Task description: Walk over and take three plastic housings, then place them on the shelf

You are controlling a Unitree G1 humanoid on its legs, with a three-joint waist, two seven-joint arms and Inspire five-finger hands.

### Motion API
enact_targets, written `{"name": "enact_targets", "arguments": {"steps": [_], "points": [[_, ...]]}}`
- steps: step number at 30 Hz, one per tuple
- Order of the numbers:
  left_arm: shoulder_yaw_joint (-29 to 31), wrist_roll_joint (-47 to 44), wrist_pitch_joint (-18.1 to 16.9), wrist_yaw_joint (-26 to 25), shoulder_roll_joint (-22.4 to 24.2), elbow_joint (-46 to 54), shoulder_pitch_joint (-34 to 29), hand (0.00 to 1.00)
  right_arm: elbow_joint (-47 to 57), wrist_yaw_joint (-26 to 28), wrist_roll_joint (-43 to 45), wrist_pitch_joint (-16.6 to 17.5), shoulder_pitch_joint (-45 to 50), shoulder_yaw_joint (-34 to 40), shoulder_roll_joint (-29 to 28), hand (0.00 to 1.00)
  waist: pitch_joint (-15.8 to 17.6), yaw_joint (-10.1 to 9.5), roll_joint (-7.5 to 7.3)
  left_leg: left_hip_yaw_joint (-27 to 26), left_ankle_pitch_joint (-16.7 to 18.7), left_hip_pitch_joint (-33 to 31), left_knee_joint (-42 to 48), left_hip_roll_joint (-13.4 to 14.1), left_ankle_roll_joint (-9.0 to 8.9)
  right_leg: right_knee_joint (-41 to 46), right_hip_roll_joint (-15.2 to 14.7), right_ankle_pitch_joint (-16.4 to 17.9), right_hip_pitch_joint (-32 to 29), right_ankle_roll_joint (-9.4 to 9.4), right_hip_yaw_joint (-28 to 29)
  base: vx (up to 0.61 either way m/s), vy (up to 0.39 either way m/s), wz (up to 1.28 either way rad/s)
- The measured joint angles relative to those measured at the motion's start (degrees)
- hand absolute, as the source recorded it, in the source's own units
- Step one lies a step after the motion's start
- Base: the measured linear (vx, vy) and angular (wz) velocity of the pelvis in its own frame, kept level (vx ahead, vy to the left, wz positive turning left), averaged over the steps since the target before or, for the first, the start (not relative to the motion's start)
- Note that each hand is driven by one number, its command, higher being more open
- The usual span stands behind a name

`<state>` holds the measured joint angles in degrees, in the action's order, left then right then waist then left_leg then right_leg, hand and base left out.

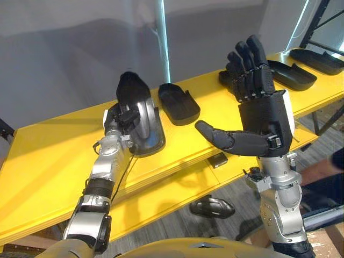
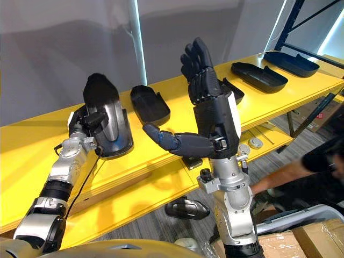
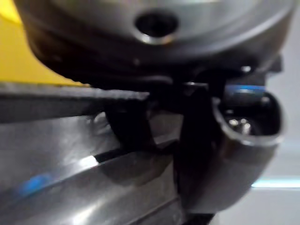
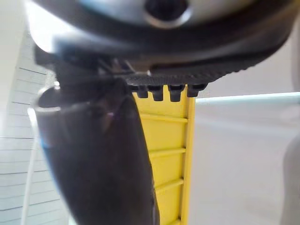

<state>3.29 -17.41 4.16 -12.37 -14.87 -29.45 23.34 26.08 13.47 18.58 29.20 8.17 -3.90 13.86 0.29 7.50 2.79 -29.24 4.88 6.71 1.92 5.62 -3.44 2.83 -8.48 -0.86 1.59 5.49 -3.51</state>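
My left hand (image 1: 121, 115) is shut on a black plastic housing (image 1: 144, 122), fingers and thumb curled over its near edge. The housing stands tilted up on its side on the yellow shelf (image 1: 48, 156), glossy hollow facing me; its shiny inside (image 3: 70, 154) looms close past the thumb in the left wrist view. My right hand (image 2: 215, 115) is raised over the shelf, open, fingers straight up and thumb out sideways, holding nothing. Another housing (image 1: 178, 104) lies flat just beyond the held one. Further housings (image 2: 259, 76) (image 2: 290, 63) lie along the shelf to the right, one (image 2: 232, 90) partly behind my right hand.
A lower yellow shelf board (image 1: 161, 196) runs under the top one, with small round parts (image 2: 255, 143) on it. One black housing (image 2: 185, 208) lies on the floor below. A person's arm (image 2: 279, 177) reaches in at the right, near cardboard boxes (image 2: 306, 236).
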Motion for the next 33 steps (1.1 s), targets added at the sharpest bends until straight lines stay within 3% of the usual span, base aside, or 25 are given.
{"name": "enact_targets", "arguments": {"steps": [6,7,10,15,28,29,33], "points": [[0.5,0.06,2.59,0.67,-1.26,-1.7,2.34,0.0,-0.03,-0.19,-0.11,0.06,0.26,0.23,0.02,1.0,0.24,0.04,-0.13,0.3,-0.03,-0.18,0.67,0.0,-0.02,0.01,-0.13,0.0,0.26,0.01,-0.03,0.0,0.0,0.03],[1.24,0.06,4.76,2.34,-1.43,-2.74,3.36,0.0,-0.03,-0.96,-0.17,0.05,0.34,0.26,0.03,1.0,0.47,0.12,-0.1,1.15,0.0,-0.29,0.86,-0.04,0.04,0.03,-0.28,0.0,0.71,0.01,-0.91,0.0,-0.001,0.26],[2.16,0.06,6.25,4.35,-1.6,-3.64,3.62,0.0,-0.02,-2.38,-0.22,0.0,0.31,0.24,0.07,1.0,1.7,-0.05,-0.13,1.88,0.09,-0.15,0.88,-0.06,0.0,0.04,-0.32,0.0,1.3,0.0,-1.23,-0.01,0.002,0.16],[2.32,0.14,8.67,4.25,-1.68,-4.58,4.03,0.0,-0.03,-4.33,-0.15,-1.64,0.29,0.09,0.58,1.0,2.64,-0.75,-0.07,2.13,0.4,-0.28,0.88,-0.04,0.14,0.04,-0.35,0.0,1.34,0.0,-1.32,-0.01,0.001,0.02],[4.74,2.5,9.76,4.8,-4.48,-6.0,6.66,0.0,-0.02,-5.54,-0.18,-2.47,-0.21,-1.3,1.93,1.0,3.98,-0.83,-0.07,3.68,-0.15,-1.22,1.32,-0.09,0.26,0.04,-0.42,0.02,1.36,-0.02,-2.44,0.0,-0.001,0.05],[4.81,2.46,9.88,5.14,-4.69,-6.25,6.67,1.0,-0.02,-5.62,-0.2,-2.48,-0.21,-1.32,1.94,1.0,4.02,-0.85,-0.07,3.8,-0.15,-1.34,1.52,-0.07,0.26,0.04,-0.42,0.03,1.35,-0.04,-2.51,-0.01,-0.004,0.08],[5.34,2.51,10.86,5.29,-4.78,-6.84,6.67,1.0,-0.02,-5.96,-0.21,-2.51,-0.51,-1.73,1.94,1.0,4.37,-0.98,-0.11,3.99,-0.14,-1.5,1.84,-0.03,0.25,0.04,-0.43,0.08,1.44,-0.12,-2.52,-0.01,-0.002,0.01]]}}
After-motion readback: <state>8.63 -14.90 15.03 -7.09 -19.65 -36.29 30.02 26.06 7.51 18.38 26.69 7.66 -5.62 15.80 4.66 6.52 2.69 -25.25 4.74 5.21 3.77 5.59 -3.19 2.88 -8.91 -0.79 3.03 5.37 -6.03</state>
